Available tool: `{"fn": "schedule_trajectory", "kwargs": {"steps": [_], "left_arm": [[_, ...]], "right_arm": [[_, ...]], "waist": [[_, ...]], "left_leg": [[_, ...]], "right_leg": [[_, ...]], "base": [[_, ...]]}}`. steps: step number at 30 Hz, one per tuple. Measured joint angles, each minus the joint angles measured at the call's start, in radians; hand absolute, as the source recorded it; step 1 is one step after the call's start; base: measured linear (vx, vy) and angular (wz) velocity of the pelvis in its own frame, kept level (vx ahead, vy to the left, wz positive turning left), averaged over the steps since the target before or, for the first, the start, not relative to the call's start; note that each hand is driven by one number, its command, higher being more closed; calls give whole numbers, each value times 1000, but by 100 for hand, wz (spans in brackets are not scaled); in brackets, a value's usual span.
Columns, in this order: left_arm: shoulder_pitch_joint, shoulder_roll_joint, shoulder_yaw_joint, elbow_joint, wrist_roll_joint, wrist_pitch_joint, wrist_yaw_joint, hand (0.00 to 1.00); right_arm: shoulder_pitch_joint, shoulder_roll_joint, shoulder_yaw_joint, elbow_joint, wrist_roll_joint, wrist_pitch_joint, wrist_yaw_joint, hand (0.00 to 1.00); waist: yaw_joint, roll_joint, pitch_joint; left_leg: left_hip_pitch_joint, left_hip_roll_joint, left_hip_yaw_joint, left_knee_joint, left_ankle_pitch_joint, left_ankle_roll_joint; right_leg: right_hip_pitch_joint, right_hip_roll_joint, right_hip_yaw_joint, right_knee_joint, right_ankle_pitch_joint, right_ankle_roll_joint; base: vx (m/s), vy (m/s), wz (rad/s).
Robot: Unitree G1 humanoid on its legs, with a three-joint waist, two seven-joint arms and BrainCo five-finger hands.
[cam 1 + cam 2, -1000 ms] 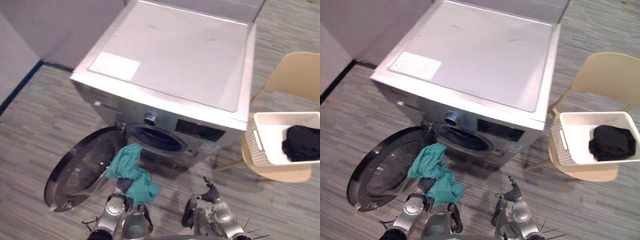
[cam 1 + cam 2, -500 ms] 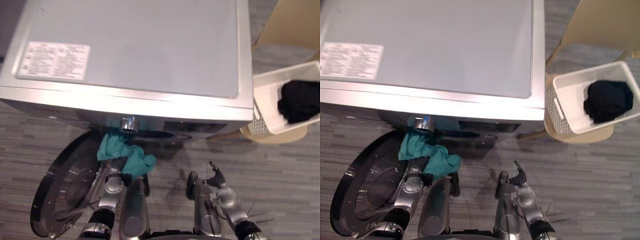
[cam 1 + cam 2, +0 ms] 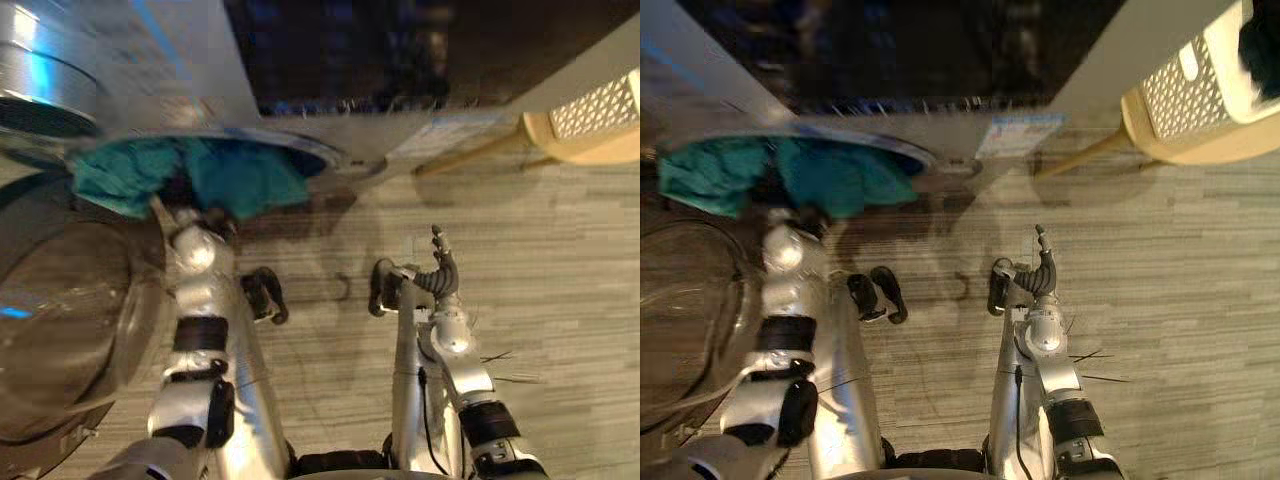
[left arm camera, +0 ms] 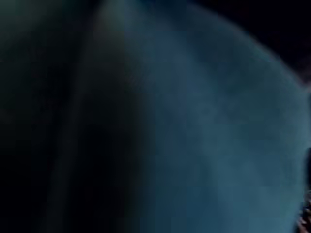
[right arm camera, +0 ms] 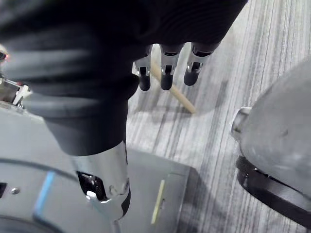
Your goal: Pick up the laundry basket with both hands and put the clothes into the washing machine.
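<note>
"Cloth (image 3: 240, 175)?"
"Teal, at the washing machine's (image 3: 180, 60) mouth, over my left hand (image 3: 183, 197); those fingers hidden, can't tell."
"Right hand (image 3: 440, 268)?"
"Fingers slack, empty. Basket (image 3: 1185, 90) cut off, well beyond them."

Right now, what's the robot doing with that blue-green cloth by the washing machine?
The robot is putting the crumpled teal cloth into the silver washing machine. Its left hand is buried in the cloth at the machine's round opening, beside the open glass door. The right hand hangs over the wood-look floor, fingers relaxed, holding nothing. The white plastic laundry basket sits on the tan chair, with something black inside.
</note>
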Motion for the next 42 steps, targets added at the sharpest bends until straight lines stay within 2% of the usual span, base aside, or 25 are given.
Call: {"fn": "schedule_trajectory", "kwargs": {"steps": [4, 6, 7, 13, 14, 15, 17, 20, 21, 24, 27, 36, 39, 42], "left_arm": [[-157, 92, -36, -19, -20, 2, 10, 100], [-235, 162, -96, -19, -12, 16, 24, 100], [-248, 174, -109, -19, -6, 20, 26, 100], [-473, 253, -242, -8, 176, 31, 19, 100], [-527, 257, -258, 26, 233, 32, 18, 0], [-555, 259, -269, 53, 269, 36, 15, 0], [-634, 261, -284, 166, 432, 79, -28, 0], [-660, 260, -309, 277, 622, 130, -73, 0], [-660, 257, -314, 324, 709, 161, -102, 0], [-658, 241, -316, 426, 837, 215, -165, 0], [-657, 241, -309, 436, 864, 226, -201, 0], [-569, 253, -277, 418, 935, 225, -201, 0], [-521, 281, -250, 377, 936, 225, -200, 0], [-485, 288, -151, 323, 900, 221, -185, 0]], "right_arm": [[7, 0, -39, -63, -1, -7, 4, 0], [5, -3, -54, -88, -1, -28, 25, 0], [5, -5, -55, -93, -1, -35, 30, 0], [0, -7, -74, -116, 0, -71, 71, 0], [-2, -7, -76, -117, 0, -76, 78, 0], [-3, -7, -79, -117, 1, -79, 84, 0], [-23, -4, -85, -117, 30, -91, 101, 0], [-37, -3, -97, -117, 42, -104, 116, 0], [-37, -2, -100, -118, 52, -114, 129, 0], [-37, -1, -109, -117, 83, -115, 135, 0], [-35, 0, -110, -117, 94, -116, 154, 0], [-19, -16, -109, -117, 121, -116, 174, 0], [-18, -17, -109, -117, 129, -116, 175, 0], [-7, -17, -109, -117, 128, -117, 175, 0]], "waist": [[-3, 0, 0], [-1, -1, 0], [-1, -1, 0], [-6, -5, 2], [-7, -6, 2], [-7, -7, 2], [-13, -18, 6], [-24, -20, 7], [-29, -27, 10], [-35, -32, 11], [-32, -32, 11], [-23, -32, 11], [-17, -32, 11], [-10, -31, 10]], "left_leg": [[-93, -1, -39, 77, -3, 0], [-134, 2, -45, 97, -3, -2], [-141, 3, -45, 100, -2, -2], [-193, 17, -47, 108, 5, 0], [-202, 18, -48, 108, 5, 1], [-207, 19, -48, 108, 5, 1], [-220, 25, -44, 107, 5, 0], [-243, 33, -42, 106, 5, 0], [-248, 36, -39, 106, 5, 0], [-259, 52, -38, 109, 5, 0], [-259, 60, -42, 113, 4, -1], [-259, 65, -47, 115, 5, -2], [-259, 63, -48, 113, 6, -3], [-259, 55, -56, 98, 13, -12]], "right_leg": [[-75, -2, 0, 85, -23, -7], [-118, -1, 2, 111, -27, -13], [-125, 0, 2, 114, -27, -13], [-174, 7, -2, 118, -15, -16], [-183, 9, -2, 116, -15, -16], [-187, 11, -2, 116, -14, -15], [-207, 19, -3, 110, -13, -14], [-230, 28, -3, 103, -10, -12], [-240, 35, 2, 102, -9, -12], [-251, 45, -2, 102, -8, -14], [-251, 52, -3, 110, -8, -14], [-250, 51, -6, 115, -6, -19], [-248, 50, -8, 114, -6, -20], [-242, 47, -18, 103, -7, -21]], "base": [[-104, -75, 11], [-80, -74, 2], [-59, -62, -6], [-5, -35, -5], [24, -22, -7], [29, -25, -11], [37, -27, -14], [44, -19, -13], [44, -20, -15], [38, -24, -11], [17, -32, -4], [-2, -22, 1], [22, -17, 0], [32, -33, 5]]}}
